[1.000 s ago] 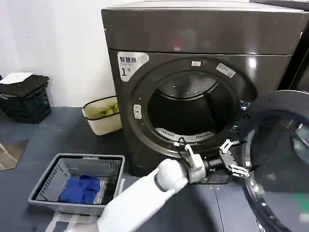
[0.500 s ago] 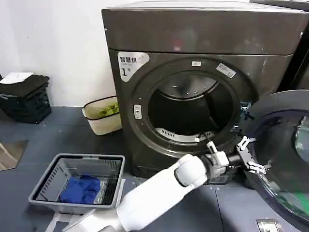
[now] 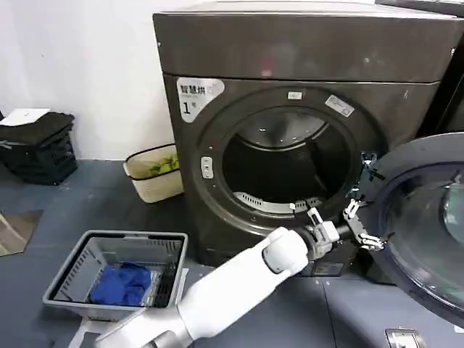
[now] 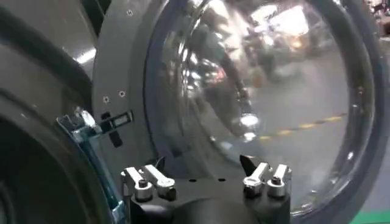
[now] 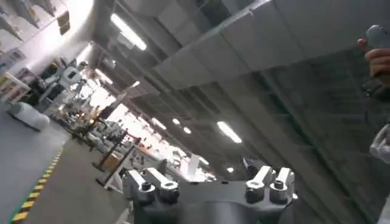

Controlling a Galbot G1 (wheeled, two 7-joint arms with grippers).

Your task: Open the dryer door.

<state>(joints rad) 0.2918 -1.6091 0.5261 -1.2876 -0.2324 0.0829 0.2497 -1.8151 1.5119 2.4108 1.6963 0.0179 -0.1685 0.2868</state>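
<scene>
- Against the white wall, the dryer (image 3: 304, 94) stood as a big dark grey-brown box with a white "1" sticker (image 3: 196, 96) at its upper left corner and its round drum opening (image 3: 286, 170) exposed.
- At the machine's right side, the dryer door (image 3: 428, 225) hung swung out on its hinge (image 3: 367, 163), its inner face and glass bowl turned toward the robot; by that, the task looked nearly or wholly done.
- From the lower left, the left arm reached across the front of the machine, being the arm beside the door.
- Between the drum opening and the door's inner rim, the left gripper (image 3: 357, 226) hovered with its fingers spread and nothing between them; the left wrist view showed the two fingertips (image 4: 149, 181) apart, facing the glass.
- Relative to that gripper, the door lay just to its right, so any further push would, in my judgement, run rightward, away from the opening.
- Elsewhere, the right gripper (image 5: 207, 185) pointed up at a ceiling, fingers apart and empty.
- On the floor at left sat a grey basket (image 3: 109, 250) holding blue cloth (image 3: 122, 284).
</scene>
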